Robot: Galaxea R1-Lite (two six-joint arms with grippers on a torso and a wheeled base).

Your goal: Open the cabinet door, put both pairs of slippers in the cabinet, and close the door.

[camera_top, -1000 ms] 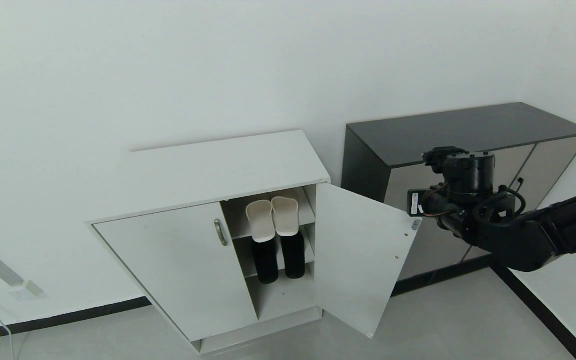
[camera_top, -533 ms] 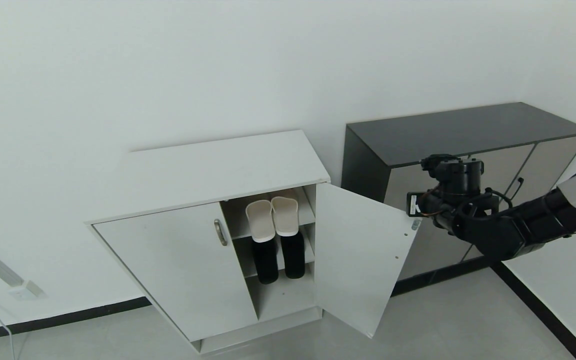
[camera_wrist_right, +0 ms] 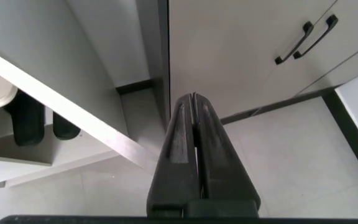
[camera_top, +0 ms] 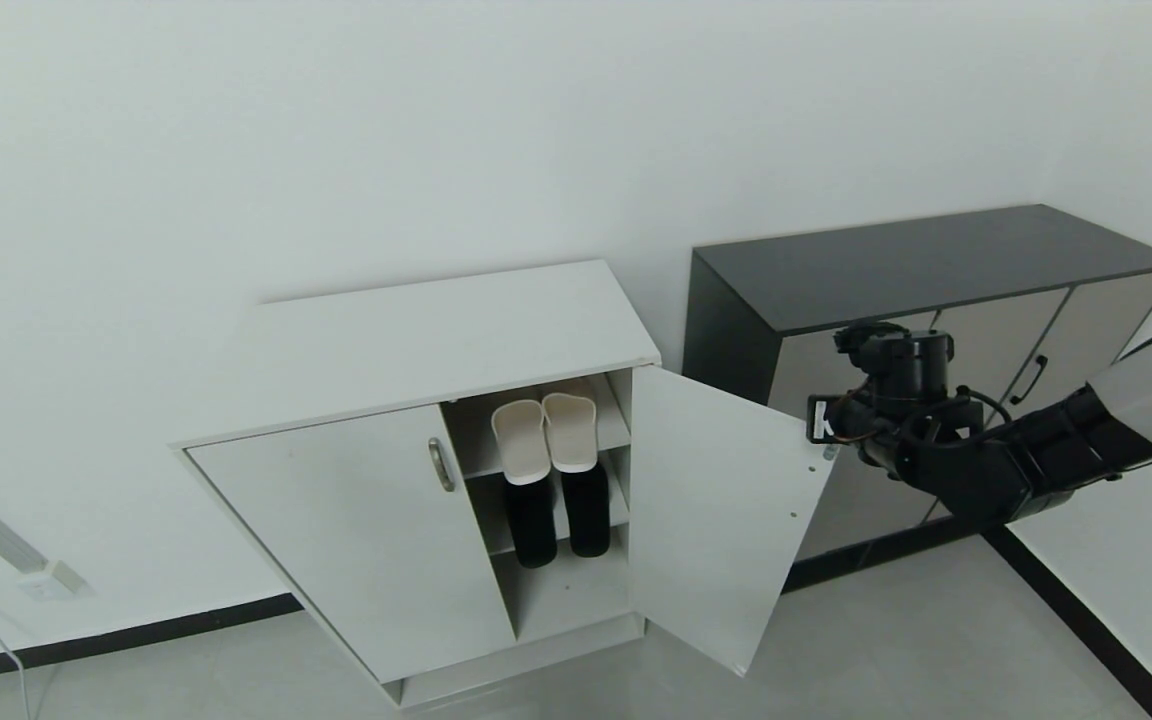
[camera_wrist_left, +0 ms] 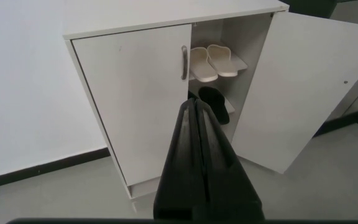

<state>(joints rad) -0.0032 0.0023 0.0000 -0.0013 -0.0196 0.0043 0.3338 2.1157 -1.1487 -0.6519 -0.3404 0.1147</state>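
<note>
1. Black and bent at the wrist, the right arm (camera_top: 996, 460) comes in from the open-door side of the white cabinet (camera_top: 436, 340), level with the upper part of the open door (camera_top: 726, 510).
2. The right gripper (camera_wrist_right: 193, 99) has its fingers pressed flat together and holds nothing.
3. The free upper corner of the open door lies just beside those fingers. In the right wrist view the door's edge runs past them as a pale slanted strip. I cannot tell whether they touch it.
4. The left gripper (camera_wrist_left: 193, 104) hangs in front of the white cabinet, facing the seam between the closed door (camera_top: 356, 540) and the opening. Its fingers are also pressed together and empty, and they are well apart from the cabinet.
5. The open door stands swung out wide from the white cabinet, and the closed door carries a metal handle (camera_top: 441, 465) at its inner edge.
6. Inside the white cabinet, the cream slippers (camera_top: 546, 435) lie side by side on the upper shelf. The black slippers (camera_top: 558, 515) sit side by side on the shelf directly below. The bottom compartment holds no slippers.
7. A dark cabinet (camera_top: 926, 260) stands against the wall just beside the white cabinet, behind the open door, and both cabinets rest on the grey floor (camera_top: 886, 650).
</note>
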